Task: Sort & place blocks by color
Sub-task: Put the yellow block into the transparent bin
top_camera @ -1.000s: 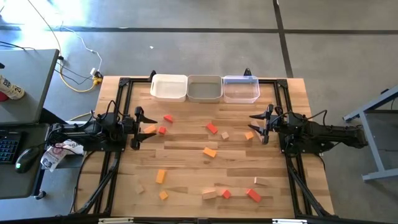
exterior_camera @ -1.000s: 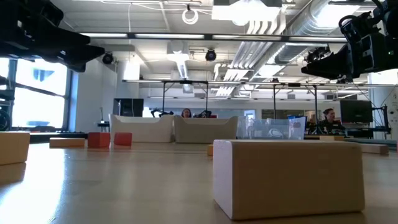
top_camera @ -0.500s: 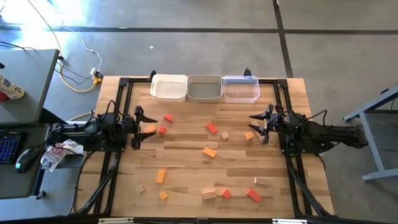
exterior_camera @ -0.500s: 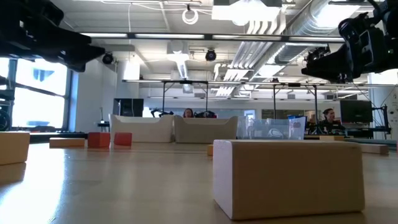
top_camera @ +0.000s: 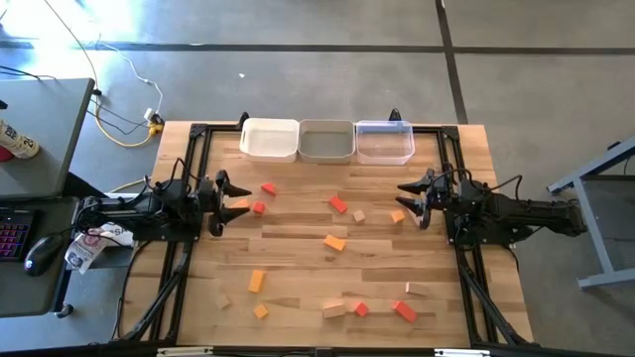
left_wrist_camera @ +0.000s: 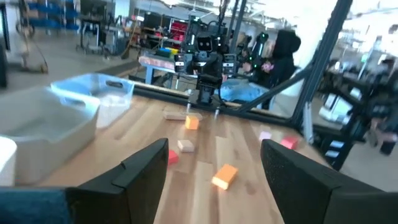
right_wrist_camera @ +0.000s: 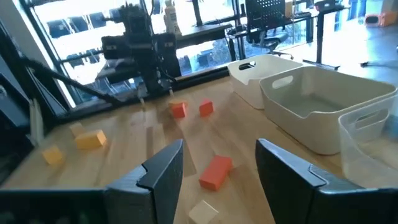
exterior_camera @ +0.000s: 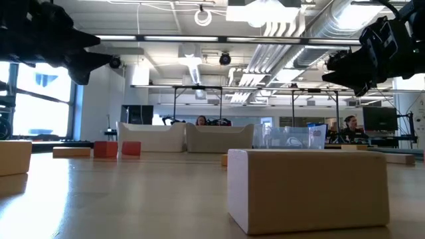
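Small wooden blocks lie flat and scattered over the table: red ones (top_camera: 268,187) (top_camera: 338,204) (top_camera: 404,310), orange ones (top_camera: 334,241) (top_camera: 257,281) and pale ones (top_camera: 420,290) (top_camera: 333,310). My left gripper (top_camera: 230,195) hangs level above the table's left side, open, with nothing between its fingers (left_wrist_camera: 214,149). My right gripper (top_camera: 405,196) hangs level above the right side, facing it, also open (right_wrist_camera: 219,148). An orange block (top_camera: 397,214) lies on the table just below it.
Three bins stand in a row at the far edge: white (top_camera: 270,139), grey (top_camera: 326,141) and clear (top_camera: 384,142). A pale block (exterior_camera: 309,189) lies near the front edge. People sit in the room beyond the table. A desk stands to the left of the table.
Both grippers have stayed in place above the table and rolled about their own pointing line, so their fingers stand at a different slant than before. No block has moved.
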You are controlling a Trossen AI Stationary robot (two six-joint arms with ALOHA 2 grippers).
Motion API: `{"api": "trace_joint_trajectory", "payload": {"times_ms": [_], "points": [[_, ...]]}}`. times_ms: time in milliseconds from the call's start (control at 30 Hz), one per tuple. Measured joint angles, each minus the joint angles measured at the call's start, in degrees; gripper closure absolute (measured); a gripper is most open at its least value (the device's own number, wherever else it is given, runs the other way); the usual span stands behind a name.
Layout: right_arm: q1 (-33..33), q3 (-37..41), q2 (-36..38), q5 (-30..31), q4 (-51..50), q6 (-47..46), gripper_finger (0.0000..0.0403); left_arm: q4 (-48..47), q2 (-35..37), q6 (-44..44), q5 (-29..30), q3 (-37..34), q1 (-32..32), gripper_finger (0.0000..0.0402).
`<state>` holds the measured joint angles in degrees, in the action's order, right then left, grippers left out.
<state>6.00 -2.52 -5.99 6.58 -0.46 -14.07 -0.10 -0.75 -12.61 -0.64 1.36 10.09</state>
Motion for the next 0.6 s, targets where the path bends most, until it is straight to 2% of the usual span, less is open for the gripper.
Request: {"api": "trace_joint_trajectory", "payload": {"times_ms": [100,267,467,600], "points": [[0.02,-0.01,0.01,-0.04,1.68,-6.63,0.0214,0.13,0.01,-3.43,-0.01,-0.01,0.0,0.0156],[-0.03,-0.01,0.01,-1.06,4.32,-10.87,0.0214,1.5,-0.01,-3.73,0.0,-0.01,0.0,0.0156],[-0.03,-0.03,0.01,-2.0,5.08,-11.58,0.0214,3.85,0.02,-3.73,2.22,-0.01,0.02,0.0156],[-0.05,-0.03,0.01,0.62,5.78,-11.53,0.0214,3.93,0.02,-3.73,3.41,0.01,0.02,0.0156]]}}
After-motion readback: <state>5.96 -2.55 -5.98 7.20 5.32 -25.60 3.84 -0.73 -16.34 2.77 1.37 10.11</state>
